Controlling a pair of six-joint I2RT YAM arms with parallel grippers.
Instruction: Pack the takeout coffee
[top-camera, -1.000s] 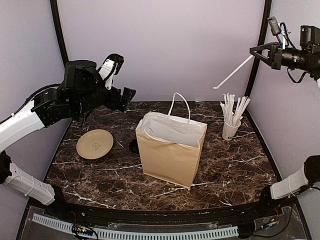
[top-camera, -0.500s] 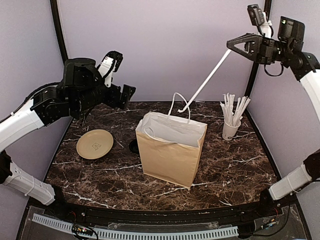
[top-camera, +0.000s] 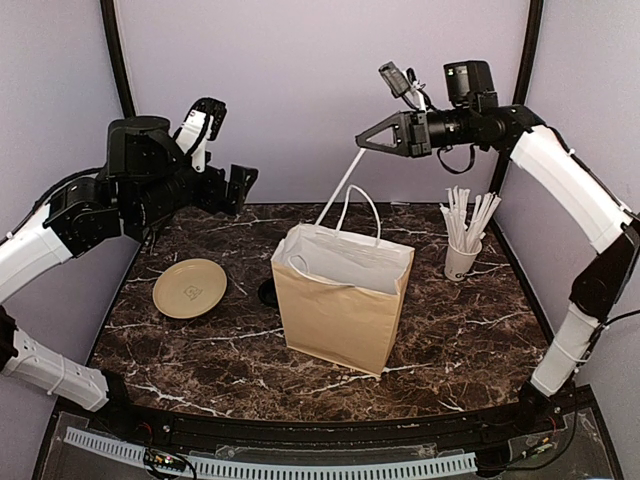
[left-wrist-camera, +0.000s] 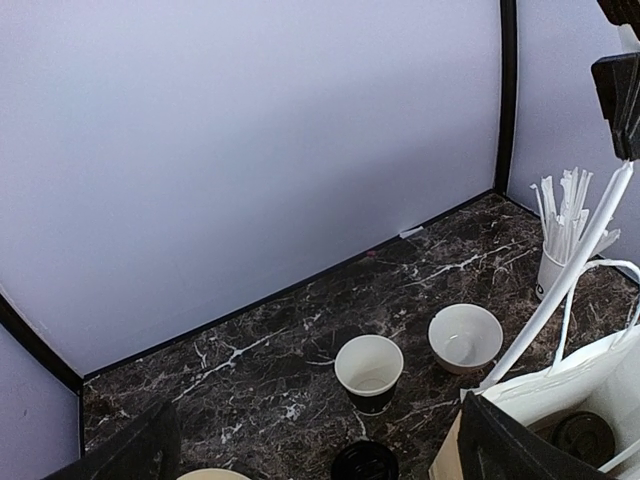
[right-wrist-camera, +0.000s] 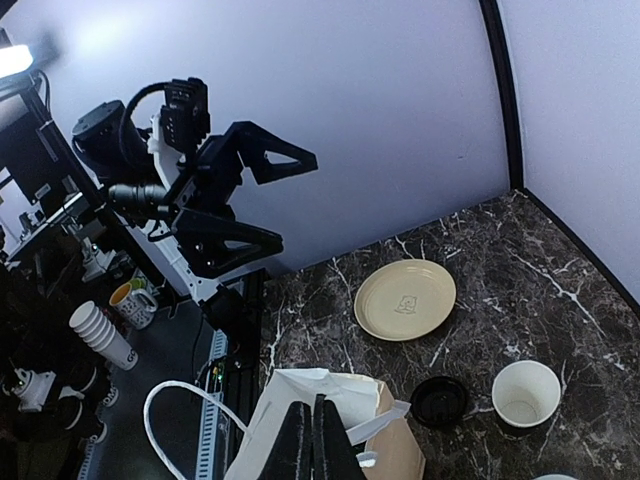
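Observation:
An open black coffee cup (left-wrist-camera: 369, 372) with a white inside stands on the table behind the brown paper bag (top-camera: 340, 300); it also shows in the right wrist view (right-wrist-camera: 527, 395). A loose black lid (left-wrist-camera: 365, 462) lies near it, just left of the bag (top-camera: 268, 293). A lidded black cup (left-wrist-camera: 585, 437) sits inside the bag. My right gripper (top-camera: 362, 145) is shut on a white wrapped straw (top-camera: 340, 185) whose lower end hangs at the bag's mouth. My left gripper (top-camera: 235, 190) is open and empty, high above the back left of the table.
A tan plate (top-camera: 189, 288) lies at the left. A low white bowl (left-wrist-camera: 465, 337) stands behind the bag. A white cup of wrapped straws (top-camera: 462, 250) stands at the back right. The bag's white handles (top-camera: 360, 205) stick up.
My right arm has swung left from the far right wall, carrying the straw over the bag. My left arm has shifted slightly left.

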